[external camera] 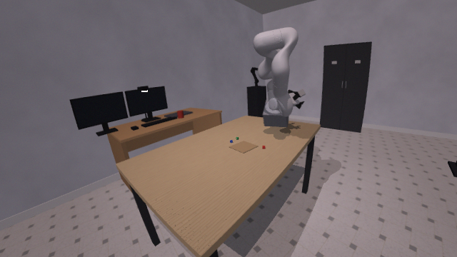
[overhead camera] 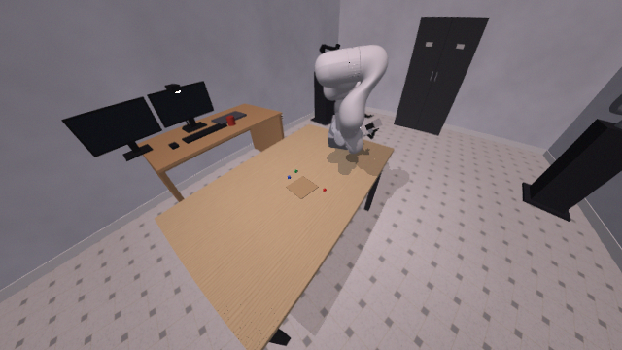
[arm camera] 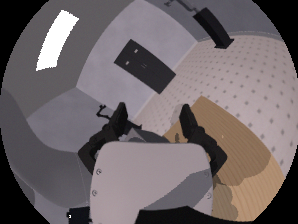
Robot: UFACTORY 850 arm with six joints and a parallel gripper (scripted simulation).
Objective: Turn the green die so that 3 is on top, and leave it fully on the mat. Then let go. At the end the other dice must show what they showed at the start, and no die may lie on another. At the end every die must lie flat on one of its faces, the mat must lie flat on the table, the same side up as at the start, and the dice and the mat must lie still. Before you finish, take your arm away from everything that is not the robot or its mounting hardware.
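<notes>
Green die (overhead camera: 296, 171) (external camera: 237, 138): on table (overhead camera: 243, 233) (external camera: 207, 171), off mat's far side; top number too small to read.
Blue die (overhead camera: 289, 177) (external camera: 231, 141): just left of mat (overhead camera: 302, 188) (external camera: 243, 146).
Red die (overhead camera: 325, 190) (external camera: 263, 147): right of mat.
My gripper (overhead camera: 374, 129) (external camera: 301, 99) (arm camera: 153, 109): wide open, raised, far right.

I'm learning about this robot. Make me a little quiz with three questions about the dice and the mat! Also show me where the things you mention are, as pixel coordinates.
1. True or false: the green die (overhead camera: 296, 171) (external camera: 237, 138) is on the mat (overhead camera: 302, 188) (external camera: 243, 146).
2. Which die is nearest the green one: A) red, B) blue?
3. Fill in: the end effector (arm camera: 153, 109) is ____ (open or shut).

Key: 1 false; 2 B; 3 open.
</notes>
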